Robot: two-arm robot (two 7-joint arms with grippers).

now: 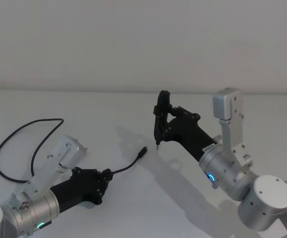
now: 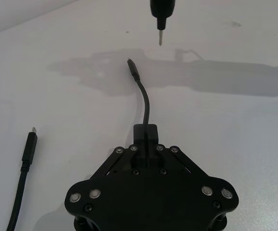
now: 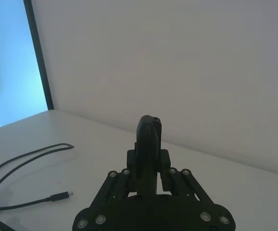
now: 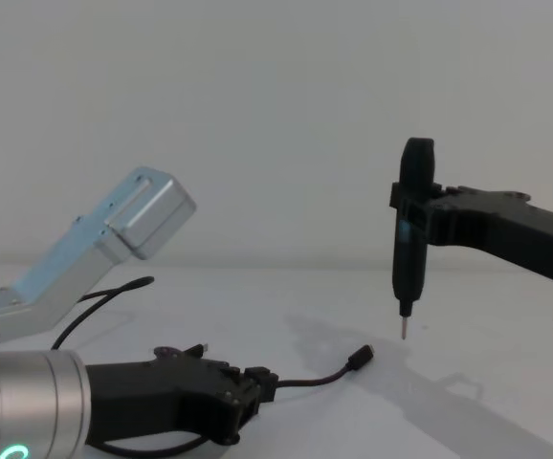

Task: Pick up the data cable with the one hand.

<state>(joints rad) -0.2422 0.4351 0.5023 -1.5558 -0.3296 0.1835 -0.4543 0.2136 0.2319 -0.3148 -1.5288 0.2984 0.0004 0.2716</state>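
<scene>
Between the fingers (image 2: 140,131) of the left gripper (image 2: 146,132) sits the data cable (image 2: 145,103). The fingers are closed on it a short way behind one plug tip (image 2: 132,67), with the gripper low over the worktop (image 2: 249,154).

Risk, as I read it: the cord is far thinner than the fingers, so it may slide out on the lift. The long loop trailing behind the left gripper could drag or catch under that arm. The free stub ahead of the left gripper may flick toward the pen-shaped tool (image 4: 409,277), which hangs tip-down just beyond it, clamped in the right gripper (image 4: 416,206).

- **Cable:** matte black, round, limp, lying in a soft curve; the plugs are small and flat. The second plug (image 2: 31,144) lies on the worktop beside the left gripper.
- **Fingers:** hard, angular, black, with bolted links.
- **Tool:** rigid black barrel, thin metal tip.
- **Worktop:** smooth, white, matte.
</scene>
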